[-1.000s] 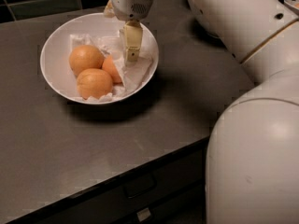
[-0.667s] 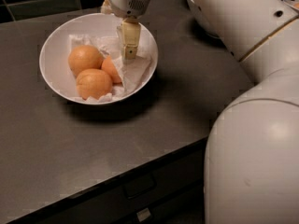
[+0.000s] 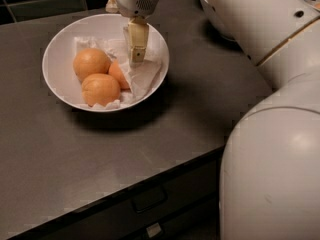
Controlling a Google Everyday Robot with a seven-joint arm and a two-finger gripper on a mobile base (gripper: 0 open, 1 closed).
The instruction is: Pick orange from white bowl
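Observation:
The white bowl (image 3: pixel 57 51) sits on the dark counter at the upper left, lined with crumpled white paper (image 3: pixel 142 76). It holds two paler, larger oranges, one at the left (image 3: pixel 91 63) and one at the front (image 3: pixel 100 89). The smaller, deeper orange (image 3: pixel 118 74) lies to their right, partly covered by the paper. My gripper (image 3: pixel 135 59) hangs down from the wrist into the right half of the bowl, its tip just right of and slightly above the small orange. I cannot tell whether it touches the orange.
My large white arm (image 3: pixel 270 134) fills the right side of the view. Part of another white bowl (image 3: pixel 212 14) shows behind it at the top right. The counter's front edge (image 3: pixel 125 189) runs diagonally, with a drawer front (image 3: pixel 147 199) below it.
The gripper has shifted slightly left inside the bowl, closer to the small orange. The bowl and oranges have not moved.

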